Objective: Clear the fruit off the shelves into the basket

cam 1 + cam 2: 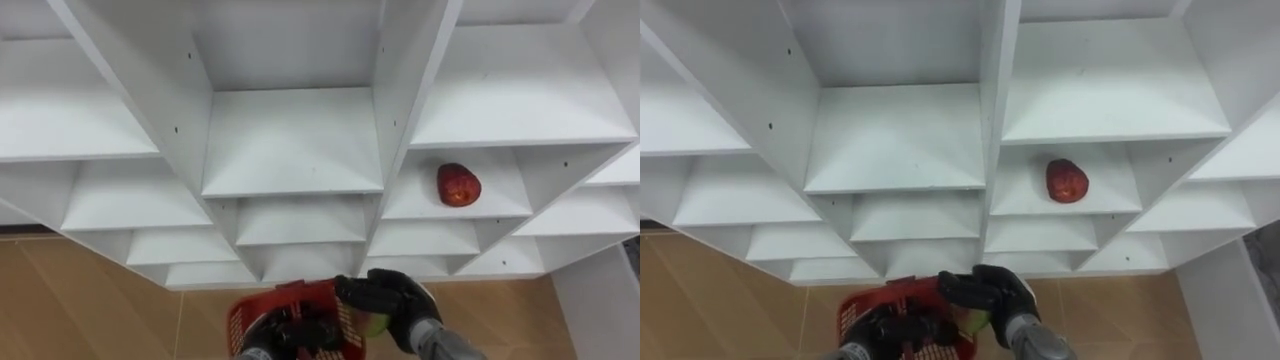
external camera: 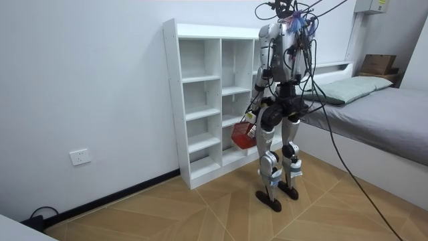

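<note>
Right, left eye view first: your right hand (image 1: 395, 303) is clenched round a green fruit (image 1: 376, 323), just over the red basket (image 1: 290, 293), which your left hand (image 1: 285, 336) grips with curled fingers. Beyond the fingertips, well apart, a red apple (image 1: 458, 185) sits on a closet (image 1: 290, 140) shelf. Room view now: you're standing at the closet, basket hanging by your hip.
</note>
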Available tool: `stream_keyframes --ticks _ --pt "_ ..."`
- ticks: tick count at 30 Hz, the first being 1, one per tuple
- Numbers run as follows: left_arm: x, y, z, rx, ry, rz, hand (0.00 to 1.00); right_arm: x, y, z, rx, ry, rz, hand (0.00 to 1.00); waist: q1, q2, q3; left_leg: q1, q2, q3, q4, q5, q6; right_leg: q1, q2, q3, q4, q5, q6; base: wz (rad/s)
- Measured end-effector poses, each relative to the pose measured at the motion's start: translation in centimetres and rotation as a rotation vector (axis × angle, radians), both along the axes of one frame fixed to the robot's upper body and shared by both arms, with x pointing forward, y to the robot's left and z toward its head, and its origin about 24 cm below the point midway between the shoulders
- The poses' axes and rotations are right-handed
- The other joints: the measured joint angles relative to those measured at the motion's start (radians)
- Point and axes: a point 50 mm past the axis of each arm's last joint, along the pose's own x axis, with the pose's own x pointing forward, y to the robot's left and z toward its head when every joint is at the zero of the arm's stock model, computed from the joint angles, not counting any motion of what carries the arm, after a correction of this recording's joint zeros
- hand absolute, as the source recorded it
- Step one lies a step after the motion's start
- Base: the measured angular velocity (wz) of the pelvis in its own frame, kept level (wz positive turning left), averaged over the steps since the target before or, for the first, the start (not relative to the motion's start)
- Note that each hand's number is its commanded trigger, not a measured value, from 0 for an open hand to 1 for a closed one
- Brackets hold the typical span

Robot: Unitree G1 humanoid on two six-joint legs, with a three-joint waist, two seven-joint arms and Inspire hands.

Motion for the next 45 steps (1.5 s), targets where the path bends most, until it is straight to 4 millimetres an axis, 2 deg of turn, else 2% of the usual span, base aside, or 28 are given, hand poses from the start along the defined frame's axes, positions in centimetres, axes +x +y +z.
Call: stream_keyframes --ticks 9,14,32,33,34,35,36,45 --pt "-0.3 -0.1 -0.2 0.011 0.006 -0.036 1.00 -0.3 0.1 -0.7 -0.030 0.039 0.041 1.00 0.012 0.000 0.0007 -0.008 0.000 0.000 0.001 0.000 0.000 -0.007 0.001 0.000 0.003 0.000 -0.001 0.00" --pt "0.0 -0.1 -0.1 0.018 0.000 -0.054 1.00 -0.2 0.1 -0.7 -0.033 0.034 0.044 1.00 0.024 0.000 0.0051 -0.009 0.000 0.000 0.000 0.000 0.000 -0.008 0.000 0.000 0.003 0.000 -0.001 0.00" --pt "0.4 -0.1 0.0 0.008 -0.002 -0.040 1.00 -0.2 -0.3 -1.0 -0.039 0.049 0.063 1.00 0.022 0.002 0.0054 -0.021 0.000 0.002 0.002 0.000 0.001 -0.020 -0.007 0.000 0.002 0.000 -0.001 0.00" --pt "0.4 -0.1 0.0 0.008 -0.002 -0.040 1.00 -0.2 -0.3 -1.0 -0.038 0.051 0.064 0.70 0.022 0.002 0.0054 -0.021 0.000 0.002 0.002 0.000 0.001 -0.020 -0.007 0.000 0.002 0.000 -0.001 0.00" --pt "0.4 -0.1 0.0 0.008 -0.002 -0.041 1.00 -0.2 -0.3 -1.1 -0.038 0.052 0.064 0.20 0.022 0.002 0.0055 -0.021 0.000 0.002 0.003 0.000 0.001 -0.020 -0.007 0.000 0.002 0.000 -0.001 0.00" --pt "0.4 -0.1 0.0 0.006 -0.001 -0.039 1.00 -0.2 -0.4 -1.1 -0.035 0.052 0.057 0.07 0.021 0.003 0.0055 -0.021 0.000 0.002 0.003 0.000 0.001 -0.020 -0.007 0.001 0.002 0.000 -0.001 0.00" --pt "0.4 -0.1 0.0 0.002 0.001 -0.035 1.00 -0.2 -0.4 -1.1 -0.033 0.054 0.056 0.00 0.021 0.003 0.0056 -0.021 0.000 0.002 0.003 0.000 0.001 -0.019 -0.007 0.001 0.002 0.000 -0.001 0.00" --pt "0.6 -0.3 0.2 -0.010 -0.010 -0.033 1.00 -0.6 -0.7 -1.6 0.002 0.093 0.017 0.00 0.020 0.007 0.0071 -0.011 0.000 0.002 -0.002 0.000 0.001 -0.011 -0.006 0.000 0.002 0.000 -0.001 0.00"
